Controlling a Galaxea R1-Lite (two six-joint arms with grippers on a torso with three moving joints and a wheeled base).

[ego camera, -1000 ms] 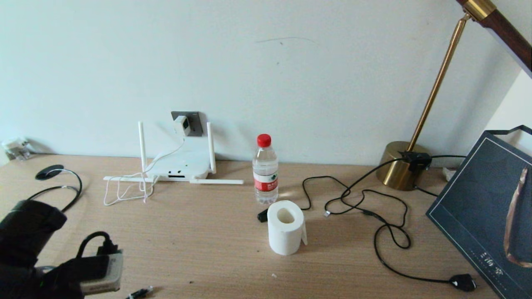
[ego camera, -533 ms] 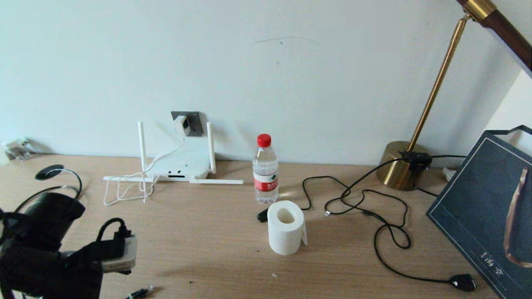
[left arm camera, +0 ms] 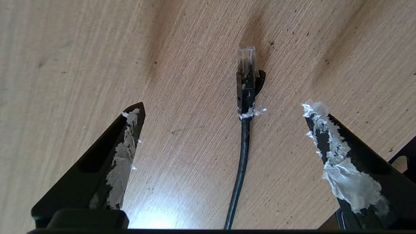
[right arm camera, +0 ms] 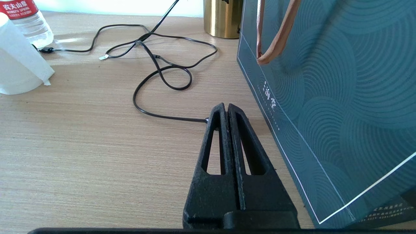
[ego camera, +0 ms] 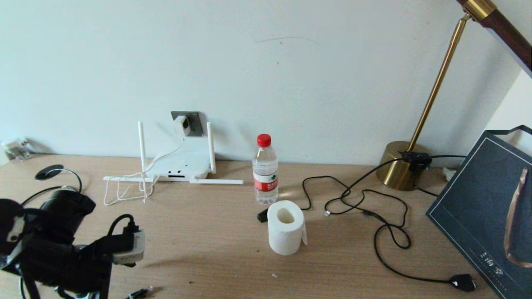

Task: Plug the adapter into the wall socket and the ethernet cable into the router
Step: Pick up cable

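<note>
Before me stand 1 water bottle [ego camera: 265,169], 1 toilet roll [ego camera: 285,227], a brass lamp [ego camera: 400,165] and a dark gift bag [ego camera: 488,207].

Before me runs a wooden desk [ego camera: 216,245], pale tan with a fine straight grain, and it meets a plain white wall [ego camera: 266,62] that carries a faint thin scratch above the middle. To my right a brass desk lamp [ego camera: 401,166] stands on its round base against the wall, its slim gold stem slanting up to a dark wooden arm at the top corner. Soft daylight glances off the wood near the middle of the desk, leaving a pale bright patch.
</note>
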